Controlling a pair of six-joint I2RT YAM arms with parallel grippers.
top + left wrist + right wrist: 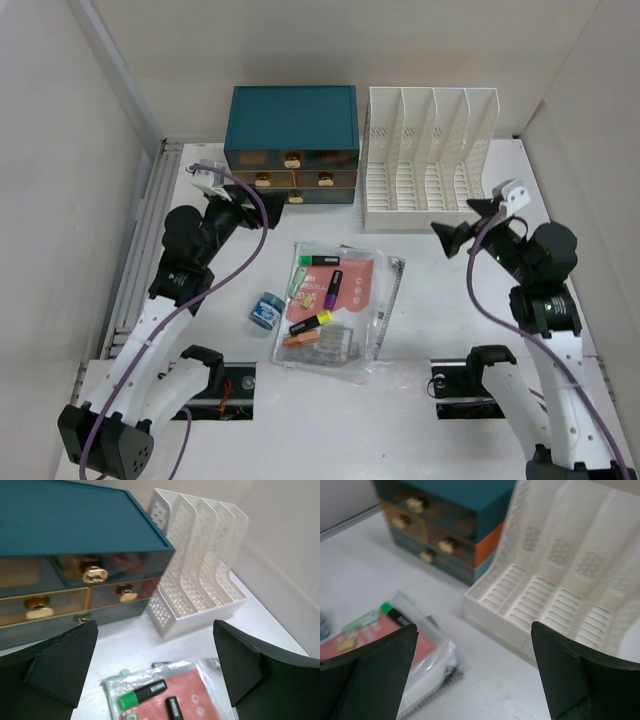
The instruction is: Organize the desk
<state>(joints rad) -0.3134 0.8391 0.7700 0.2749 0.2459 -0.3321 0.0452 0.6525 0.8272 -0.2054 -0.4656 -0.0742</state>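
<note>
Left end effector [155,626] — agape, empty

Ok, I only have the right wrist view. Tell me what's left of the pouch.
Observer: A small blue tub sits just left of the pouch.
Operator: Now list the markers I can't see.
Observer: Besides the green one, a purple marker, a yellow marker and an orange marker lie there.
Operator: Report the left claw.
Observer: The left claw is open and empty, hovering before the drawers.
</note>
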